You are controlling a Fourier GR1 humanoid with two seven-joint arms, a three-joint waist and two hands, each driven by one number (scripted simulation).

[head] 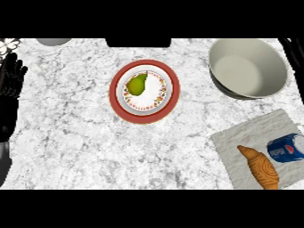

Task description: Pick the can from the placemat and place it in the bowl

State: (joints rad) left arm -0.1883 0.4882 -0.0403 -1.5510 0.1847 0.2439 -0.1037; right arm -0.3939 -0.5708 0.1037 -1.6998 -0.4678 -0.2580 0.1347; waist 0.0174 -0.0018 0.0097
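A blue can (pixel 289 148) lies on its side at the right end of a pale grey placemat (pixel 249 136) in the lower right of the head view. A large grey bowl (pixel 228 48) stands behind the placemat at the upper right, with nothing inside. My right hand (pixel 301 52) is at the right edge beside the bowl's far right rim, fingers fairly straight and holding nothing. Its forearm runs down the right edge past the can. My left hand (pixel 9 76) rests open at the left edge, fingers up.
A croissant (pixel 260 168) lies on the placemat just left of the can. A red-rimmed plate (pixel 125 107) with a green pear (pixel 137 84) sits mid-counter. A grey round object (pixel 52 41) and a black object (pixel 137 42) are at the counter's far edge.
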